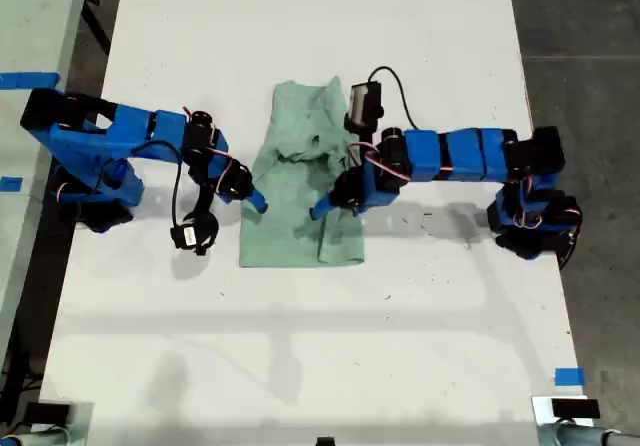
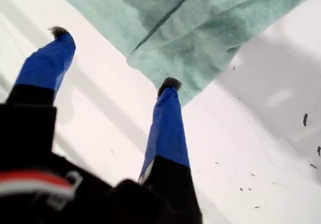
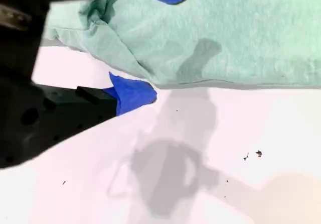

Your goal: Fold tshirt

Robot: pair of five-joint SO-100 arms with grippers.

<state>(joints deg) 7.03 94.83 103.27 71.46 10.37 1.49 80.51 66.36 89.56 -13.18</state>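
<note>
Pale mint-green cloth t-shirt (image 1: 300, 181) partly folded on white table (image 1: 300, 346). First gripper (image 2: 113, 58) and second gripper (image 3: 158, 43): fingers spread, gripping nothing, at shirt's edge.

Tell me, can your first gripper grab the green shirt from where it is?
Probably yes. My first gripper is open, and one of its fingertips sits right at the edge of the tshirt. Only bare white table lies between them, so nothing seems to block it.
</note>
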